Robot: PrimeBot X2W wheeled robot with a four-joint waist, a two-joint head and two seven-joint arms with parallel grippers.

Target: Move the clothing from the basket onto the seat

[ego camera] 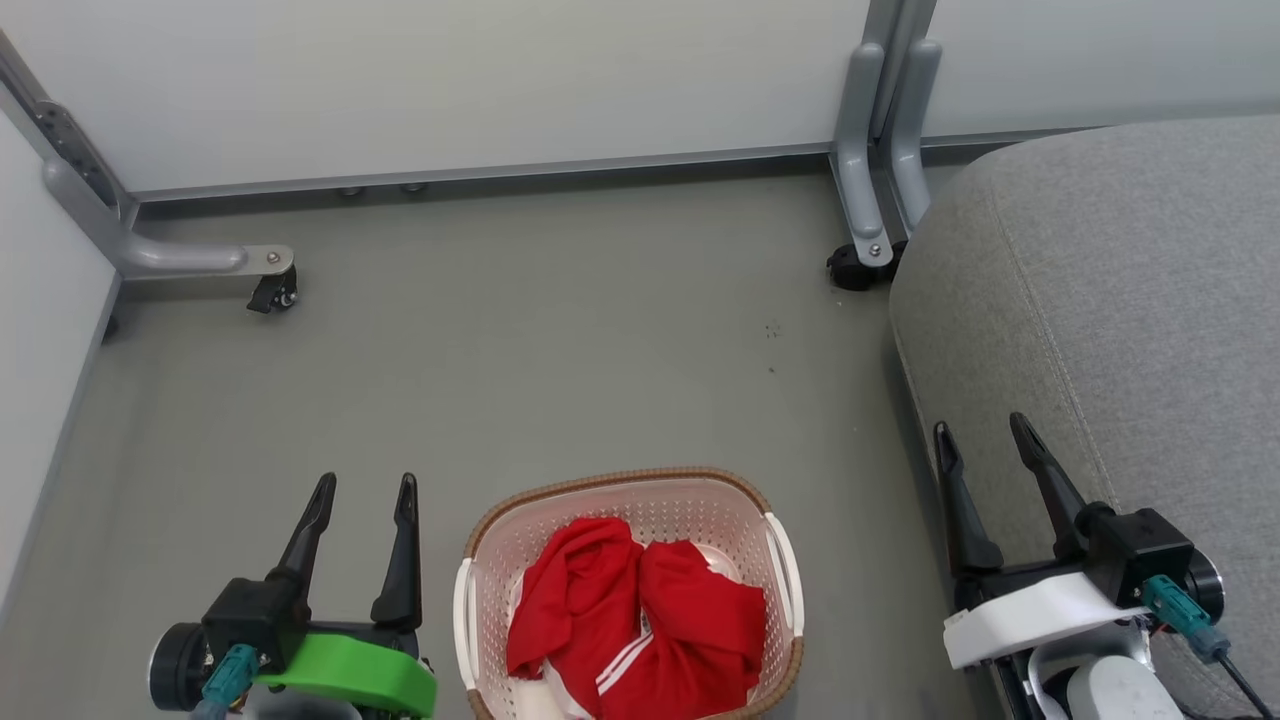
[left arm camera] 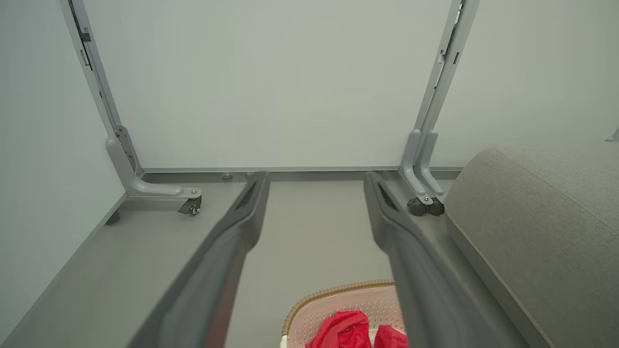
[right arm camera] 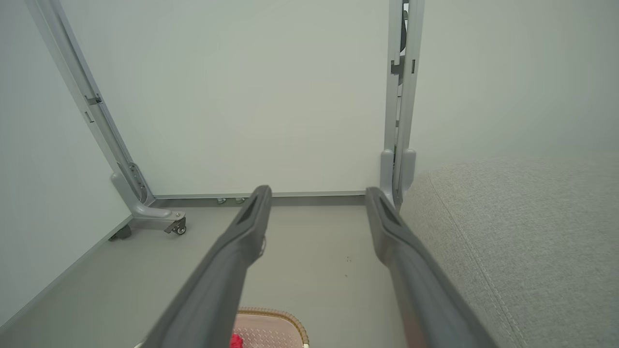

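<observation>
A grey-green floor (ego camera: 560, 340) runs to pale panels (ego camera: 450, 80) at the far side and the left; grey metal legs (ego camera: 868, 170) on black castors (ego camera: 850, 268) carry them; the grey fabric seat (ego camera: 1130, 300) fills the right; the basket (ego camera: 620, 484) stands on the floor at the near edge, left of the seat and apart from it, with the red clothing (ego camera: 640, 610) bunched inside; the left hand (ego camera: 367, 480) hovers just left of the basket, fingers wide, holding nothing; the right hand (ego camera: 979, 423) hangs over the seat's left edge, likewise wide and empty; the head view shows the clothing's white stripes (ego camera: 625, 662) and the basket's white handles (ego camera: 783, 570); the left wrist view gives the basket's far rim and two red folds; the right wrist view catches a sliver of rim and a scrap of red; both wrist views show the panels rising tall.
</observation>
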